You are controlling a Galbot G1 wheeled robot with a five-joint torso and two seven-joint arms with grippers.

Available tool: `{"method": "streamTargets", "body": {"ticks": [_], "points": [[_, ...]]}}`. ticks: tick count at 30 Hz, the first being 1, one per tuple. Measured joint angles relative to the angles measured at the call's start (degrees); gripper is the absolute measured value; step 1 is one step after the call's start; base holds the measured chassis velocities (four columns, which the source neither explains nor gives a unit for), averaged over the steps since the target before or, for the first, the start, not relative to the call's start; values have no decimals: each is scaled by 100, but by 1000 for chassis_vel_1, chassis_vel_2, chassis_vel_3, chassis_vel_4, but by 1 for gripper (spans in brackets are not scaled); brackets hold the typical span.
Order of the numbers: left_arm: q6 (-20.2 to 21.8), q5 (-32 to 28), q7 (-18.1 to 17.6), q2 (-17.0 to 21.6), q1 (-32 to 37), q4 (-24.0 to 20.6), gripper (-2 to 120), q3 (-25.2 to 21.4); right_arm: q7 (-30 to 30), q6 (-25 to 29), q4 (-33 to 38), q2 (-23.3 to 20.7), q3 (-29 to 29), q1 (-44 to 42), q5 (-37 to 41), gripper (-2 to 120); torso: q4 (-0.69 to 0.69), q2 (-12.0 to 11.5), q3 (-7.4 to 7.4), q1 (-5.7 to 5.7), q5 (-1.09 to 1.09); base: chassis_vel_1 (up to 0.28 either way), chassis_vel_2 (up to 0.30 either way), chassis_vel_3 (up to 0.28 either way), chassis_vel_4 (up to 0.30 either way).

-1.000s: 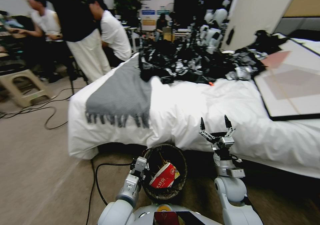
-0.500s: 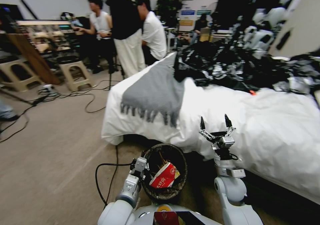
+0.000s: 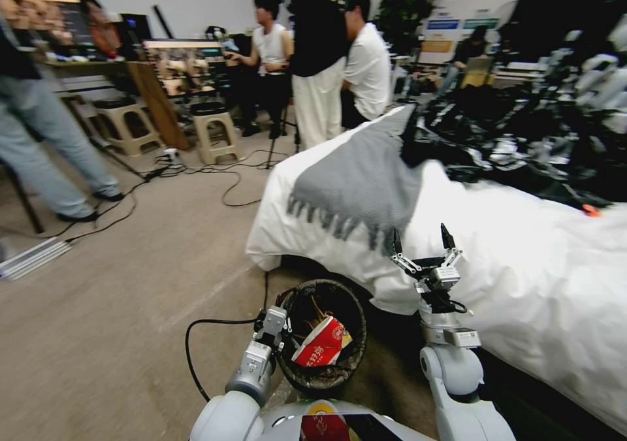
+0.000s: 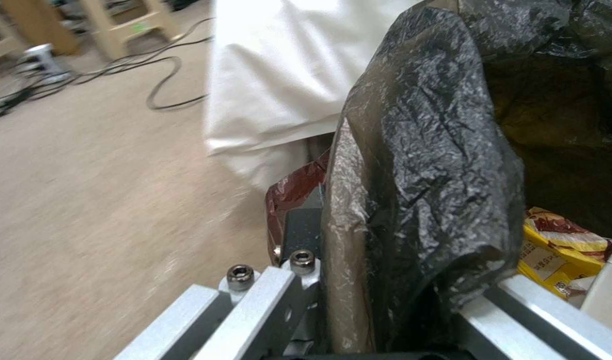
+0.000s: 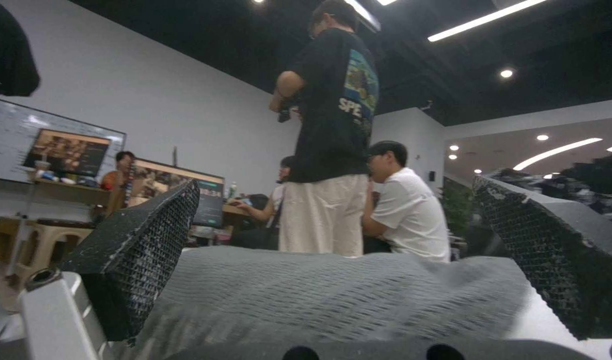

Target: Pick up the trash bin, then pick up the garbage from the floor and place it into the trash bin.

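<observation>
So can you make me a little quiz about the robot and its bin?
1. True or false: the left gripper grips the rim of the trash bin.
2. What red thing lies in the bin?
A. a crushed cup
B. an apple
C. a sock
3. Fill in: the right gripper is ____ and holds nothing.

Key: 1 true; 2 A; 3 open.

A robotics lab with a mock bedroom set up in it: a bed (image 3: pixel 522 258) in white sheets with a grey throw (image 3: pixel 359 186) stands on open carpet (image 3: pixel 117 310), cables (image 3: pixel 222 179) trail across the floor, plastic stools (image 3: pixel 212 134) sit by desks with monitors (image 5: pixel 69 152), and white robots (image 3: pixel 601 81) are parked behind
</observation>
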Motion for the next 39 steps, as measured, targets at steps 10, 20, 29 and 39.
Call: {"method": "streamTargets", "body": {"ticks": [10,20,29,39], "points": [[12,-60,0,-42,-60,-9,0,-23,-17,46,-44,21,2,1,-12,100,-1,0,0,0,0,118,126,131,115],[37,-110,-1,-57,-107,-41,0,-34,-29,52,-79,24,11,-1,-55,100,0,0,0,0,0,126,124,125,124],[38,-131,-1,-63,-120,-67,0,-48,-45,47,-81,22,5,5,-82,100,0,0,0,0,0,127,123,123,129],[35,-134,-4,-70,-123,-78,0,-57,-67,48,-82,13,18,-15,-88,100,0,0,0,0,0,127,127,131,130]]}}
